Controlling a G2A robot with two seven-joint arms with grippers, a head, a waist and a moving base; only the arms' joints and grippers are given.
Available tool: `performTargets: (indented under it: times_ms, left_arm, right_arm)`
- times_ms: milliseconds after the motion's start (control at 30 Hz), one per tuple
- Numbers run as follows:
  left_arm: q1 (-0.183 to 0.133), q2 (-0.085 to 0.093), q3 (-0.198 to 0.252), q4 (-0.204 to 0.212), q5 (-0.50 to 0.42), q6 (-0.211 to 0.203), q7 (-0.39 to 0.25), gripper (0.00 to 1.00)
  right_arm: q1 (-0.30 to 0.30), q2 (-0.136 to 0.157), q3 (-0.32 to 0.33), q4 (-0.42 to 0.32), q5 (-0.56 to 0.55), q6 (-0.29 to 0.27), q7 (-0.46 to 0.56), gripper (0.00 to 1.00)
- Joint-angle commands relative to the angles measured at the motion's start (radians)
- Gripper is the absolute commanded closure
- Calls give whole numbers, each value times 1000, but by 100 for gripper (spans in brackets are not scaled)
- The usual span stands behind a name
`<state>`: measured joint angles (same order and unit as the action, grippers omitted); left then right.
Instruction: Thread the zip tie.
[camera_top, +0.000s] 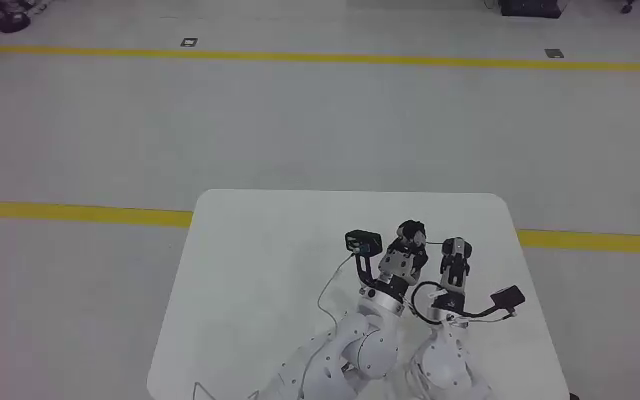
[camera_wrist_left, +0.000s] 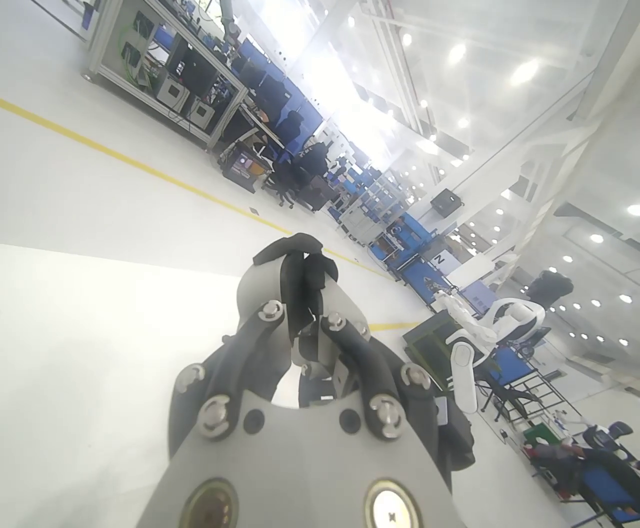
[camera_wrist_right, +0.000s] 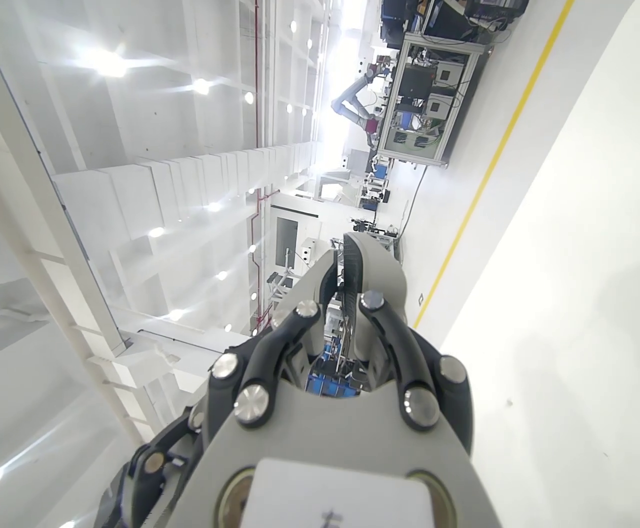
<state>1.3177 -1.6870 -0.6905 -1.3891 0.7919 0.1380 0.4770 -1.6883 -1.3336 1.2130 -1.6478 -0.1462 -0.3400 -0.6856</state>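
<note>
Both arms are raised over the near right part of the white table, side by side and a little apart. My left gripper stands beside my right gripper, and both aim away from the robot. In the left wrist view the left gripper is shut, its black pads pressed together, with the table below. In the right wrist view the right gripper is shut too, its ribbed pads meeting, with the table alongside. I see a thin zip tie held between the two pairs of fingers.
A thin cable runs along the left arm. The table's rounded far edge lies well ahead of both grippers. Yellow floor lines cross the pale floor beyond.
</note>
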Motion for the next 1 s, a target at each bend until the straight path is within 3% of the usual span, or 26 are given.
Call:
performTargets:
  times_ms: [0,267,500,833,967]
  left_arm:
    - [0,0,0,0,0,0,0,100]
    - [0,0,0,0,0,0,0,100]
    - [0,0,0,0,-1,-2,-3,100]
    - [16,7,-22,-5,-95,-116,-37,100]
    - [20,7,-26,-5,-80,-109,-14,100]
  right_arm:
    - [9,0,-13,6,-5,0,-9,100]
    - [7,7,-35,1,11,0,-49,100]
    - [-19,18,-11,-35,58,0,-57,100]
    - [-54,27,3,-68,69,0,-54,100]
    - [-56,29,-8,-61,57,0,-57,100]
